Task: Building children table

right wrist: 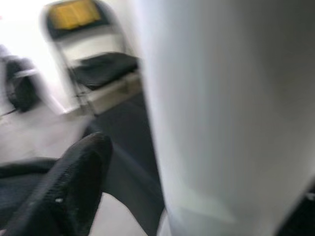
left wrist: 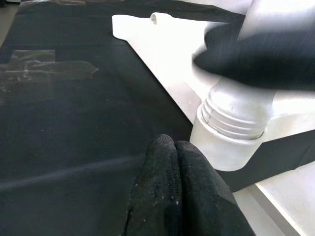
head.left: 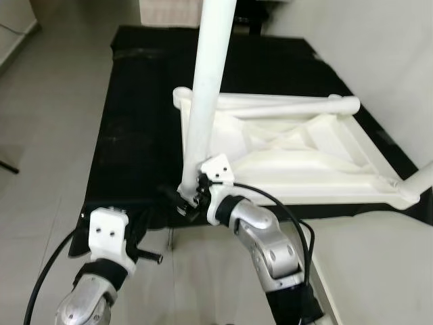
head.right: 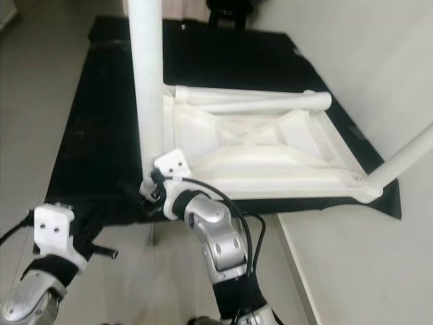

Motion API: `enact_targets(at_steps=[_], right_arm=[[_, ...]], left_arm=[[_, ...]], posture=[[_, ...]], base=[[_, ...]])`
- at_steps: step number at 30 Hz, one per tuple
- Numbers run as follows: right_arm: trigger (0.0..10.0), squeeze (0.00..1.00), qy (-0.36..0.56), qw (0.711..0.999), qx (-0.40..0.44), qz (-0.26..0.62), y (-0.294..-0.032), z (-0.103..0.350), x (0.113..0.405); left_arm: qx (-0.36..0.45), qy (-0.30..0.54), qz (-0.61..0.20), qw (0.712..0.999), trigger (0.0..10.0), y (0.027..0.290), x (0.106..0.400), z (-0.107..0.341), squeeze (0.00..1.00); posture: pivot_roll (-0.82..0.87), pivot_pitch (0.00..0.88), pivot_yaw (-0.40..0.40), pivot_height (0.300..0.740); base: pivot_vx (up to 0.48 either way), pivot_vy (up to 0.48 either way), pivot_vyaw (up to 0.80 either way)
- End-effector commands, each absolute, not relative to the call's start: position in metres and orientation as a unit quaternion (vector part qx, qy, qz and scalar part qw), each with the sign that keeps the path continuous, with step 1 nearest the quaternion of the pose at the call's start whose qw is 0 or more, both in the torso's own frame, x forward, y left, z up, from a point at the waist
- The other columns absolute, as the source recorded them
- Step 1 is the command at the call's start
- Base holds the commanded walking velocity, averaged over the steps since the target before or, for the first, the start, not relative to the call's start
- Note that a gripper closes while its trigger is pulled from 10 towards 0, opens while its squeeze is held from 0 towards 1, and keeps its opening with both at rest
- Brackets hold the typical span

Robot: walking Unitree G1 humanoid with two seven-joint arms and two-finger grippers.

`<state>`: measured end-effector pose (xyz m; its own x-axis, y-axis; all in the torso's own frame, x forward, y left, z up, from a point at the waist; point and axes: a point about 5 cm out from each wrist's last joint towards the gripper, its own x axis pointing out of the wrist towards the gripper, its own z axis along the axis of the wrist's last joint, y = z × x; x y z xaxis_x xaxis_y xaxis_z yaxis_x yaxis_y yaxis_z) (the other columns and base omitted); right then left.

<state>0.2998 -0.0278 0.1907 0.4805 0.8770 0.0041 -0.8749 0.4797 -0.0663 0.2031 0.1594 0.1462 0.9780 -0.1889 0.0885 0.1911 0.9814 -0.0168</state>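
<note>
**Leg seated at near corner of upturned tabletop**

While the white tabletop (head.left: 298, 152) lay upside down on a black mat (head.left: 142, 115), one white table leg (head.left: 206, 88) stood nearly upright in the socket at its near left corner. The left wrist view showed the leg's threaded end sitting in that round socket (left wrist: 224, 147). A second leg (head.left: 298, 106) lay along the far edge of the tabletop, and a third (head.right: 406, 157) angled up from the near right corner.

The right gripper (head.left: 191, 196) was at the base of the upright leg, its black fingers set around it; the right wrist view showed one finger (right wrist: 74, 182) close beside the leg's white surface. The left gripper (left wrist: 177, 191) was low over the mat's near edge, just beside the socket, fingers pressed together with nothing between them.

The mat lay on a table that stood on a pale tiled floor (head.left: 47, 122). A folding chair (right wrist: 93, 54) stood blurred beyond it.
</note>
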Motion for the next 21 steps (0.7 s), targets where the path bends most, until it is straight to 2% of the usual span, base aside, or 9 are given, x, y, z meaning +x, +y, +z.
enact_targets(at_steps=[1, 2, 3, 8, 16, 17, 18, 19, 21], right_arm=[[10.0, 1.00, -0.035, 0.815, -0.028, 0.578, -0.023, 0.197, 0.293], [10.0, 0.56, -0.042, 0.779, -0.059, 0.623, -0.031, 0.202, 0.299], [10.0, 0.00, -0.040, 0.747, -0.087, 0.658, -0.038, 0.205, 0.307], [10.0, 0.00, -0.029, 0.689, -0.128, 0.713, -0.039, 0.215, 0.325], [10.0, 0.00, -0.031, 0.657, -0.121, 0.744, -0.022, 0.225, 0.329], [5.2, 0.00, -0.027, 0.651, -0.119, 0.750, -0.019, 0.226, 0.331], [5.2, 0.00, -0.027, 0.651, -0.119, 0.750, -0.019, 0.226, 0.331], [0.0, 0.00, -0.023, 0.644, -0.118, 0.755, -0.018, 0.226, 0.333], [0.0, 0.00, -0.023, 0.644, -0.118, 0.755, -0.018, 0.226, 0.333]], left_arm=[[-0.019, -0.032, -0.100, 0.994, 10.0, 0.157, 0.200, 0.142, 0.00], [-0.020, -0.033, -0.101, 0.994, 10.0, 0.156, 0.199, 0.143, 0.00], [-0.021, -0.033, -0.102, 0.994, 10.0, 0.155, 0.198, 0.144, 0.00], [-0.021, -0.032, -0.104, 0.994, 10.0, 0.153, 0.194, 0.145, 0.00], [-0.019, -0.027, -0.101, 0.994, 10.0, 0.152, 0.186, 0.146, 0.00], [-0.019, -0.025, -0.100, 0.994, 10.0, 0.152, 0.184, 0.146, 0.00], [-0.019, -0.025, -0.100, 0.994, 10.0, 0.152, 0.184, 0.146, 0.00], [-0.019, -0.023, -0.100, 0.995, 10.0, 0.152, 0.182, 0.146, 0.00], [-0.019, -0.023, -0.100, 0.995, 10.0, 0.152, 0.182, 0.146, 0.00]], posture=[[-0.12, 0.153, -0.139, 0.740], [-0.12, 0.162, -0.140, 0.740], [-0.11, 0.163, -0.140, 0.740], [-0.08, 0.185, -0.144, 0.740], [-0.05, 0.215, -0.146, 0.740], [-0.04, 0.221, -0.145, 0.740], [-0.04, 0.221, -0.145, 0.740], [-0.04, 0.224, -0.142, 0.740], [-0.04, 0.224, -0.142, 0.740]], base=[[0.000, 0.000, 0.00], [0.000, 0.000, 0.00], [0.000, 0.000, 0.00], [0.000, 0.000, 0.00], [0.000, 0.000, 0.00], [0.000, 0.000, 0.00], [0.000, 0.000, 0.00], [0.000, 0.000, 0.00], [0.000, 0.000, 0.00]])
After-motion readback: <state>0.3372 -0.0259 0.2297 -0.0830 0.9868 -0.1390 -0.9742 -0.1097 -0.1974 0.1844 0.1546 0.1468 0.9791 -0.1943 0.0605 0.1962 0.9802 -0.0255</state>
